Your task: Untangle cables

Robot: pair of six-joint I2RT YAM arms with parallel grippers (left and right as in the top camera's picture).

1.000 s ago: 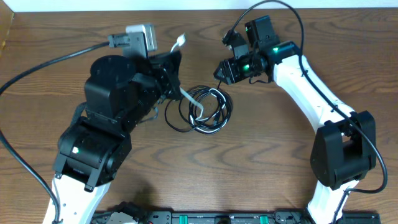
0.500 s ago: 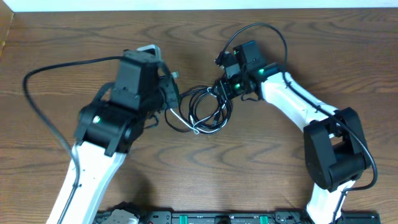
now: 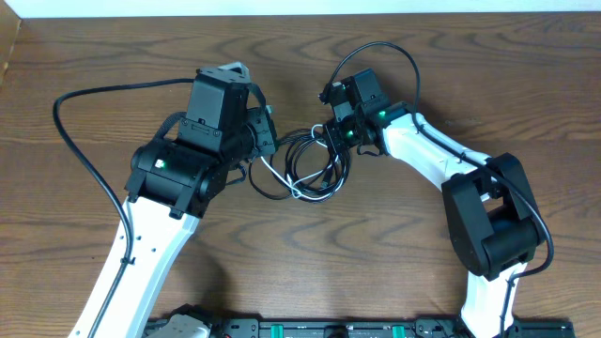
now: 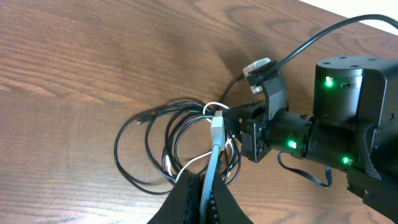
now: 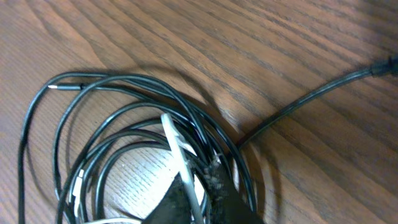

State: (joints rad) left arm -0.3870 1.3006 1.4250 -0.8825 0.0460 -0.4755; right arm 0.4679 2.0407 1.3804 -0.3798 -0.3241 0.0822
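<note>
Overhead: left hand (image 4: 202, 185) clamps the limp, light white cable (image 4: 213, 152) near its plug; whether the right hand (image 3: 332, 139) grips anything I cannot tell.

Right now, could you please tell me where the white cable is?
Overhead, the white cable lies mid-table inside the coiled black cable, between the two claws; the left claw grips it just behind one plug.
</note>
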